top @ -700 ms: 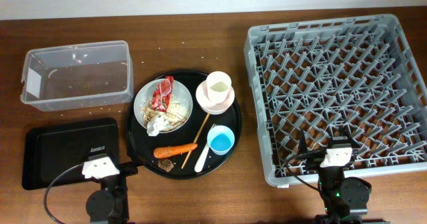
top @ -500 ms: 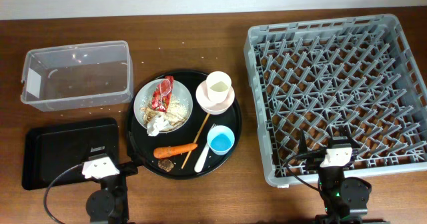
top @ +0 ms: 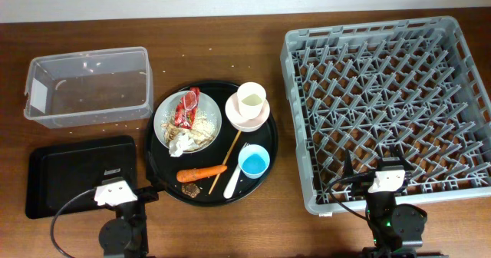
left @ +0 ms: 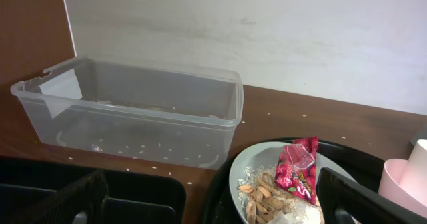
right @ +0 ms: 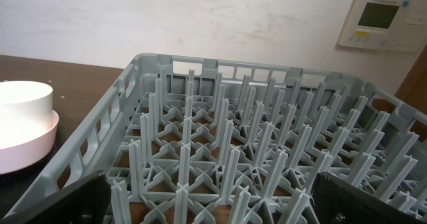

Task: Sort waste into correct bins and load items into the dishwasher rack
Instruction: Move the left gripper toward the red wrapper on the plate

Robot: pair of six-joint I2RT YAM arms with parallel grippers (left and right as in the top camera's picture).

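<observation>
On the whitish plate (top: 163, 120) lie a red wrapper (top: 187, 107), white tissue (top: 181, 141) and beige scraps (top: 204, 127). An orange carrot (top: 202, 172) and brown chunk (top: 192, 189) lie in front of it. A cream cup (top: 251, 99) stands in the pink bowl (top: 248, 120). The blue cup (top: 253, 160) and white fork (top: 232, 183) are nearby. The clear tub (top: 88, 112) and black tray (top: 77, 170) are left, the grey rack (top: 290, 97) right. My left gripper (left: 213, 211) is open by the plate (left: 243, 177). My right gripper (right: 213, 207) is open over the rack's (right: 220, 151) front edge.
Plate, cups, bowl and waste all rest on a large round black tray (top: 219, 97) in the middle, with a thin wooden stick (top: 224, 164) across it. A white wall runs behind the table. A wall panel (right: 379, 21) hangs at the far right.
</observation>
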